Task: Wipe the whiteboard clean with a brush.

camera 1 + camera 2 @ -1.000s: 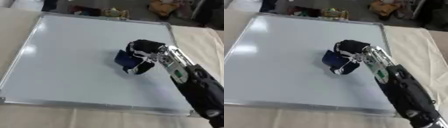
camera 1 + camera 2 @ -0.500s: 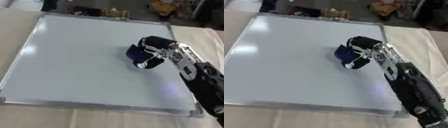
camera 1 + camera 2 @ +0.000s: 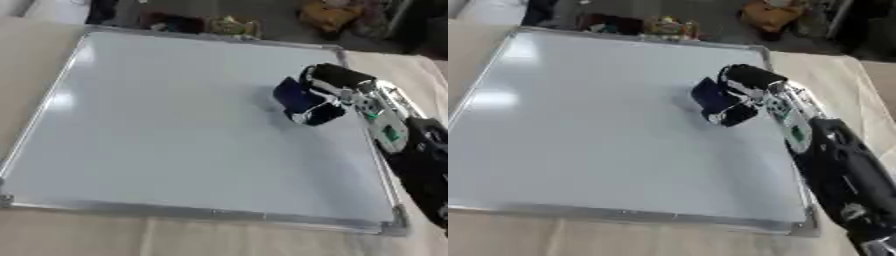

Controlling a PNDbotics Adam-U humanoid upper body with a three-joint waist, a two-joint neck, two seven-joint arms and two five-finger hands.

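A large whiteboard (image 3: 157,130) with a silver frame lies flat on the beige table, and its surface looks blank. My right hand (image 3: 328,92) comes in from the lower right and rests on the board's right part. Its fingers are curled round a dark blue brush (image 3: 296,98), which presses against the board. My left hand shows in neither view.
Clutter lies beyond the board's far edge: dark items (image 3: 171,22), a yellowish thing (image 3: 229,25) and an orange-brown object (image 3: 325,12). Beige table cloth (image 3: 79,235) borders the board at the left, front and right.
My right hand has slid the brush across the board toward the right and far edge. The board itself has stayed in place.
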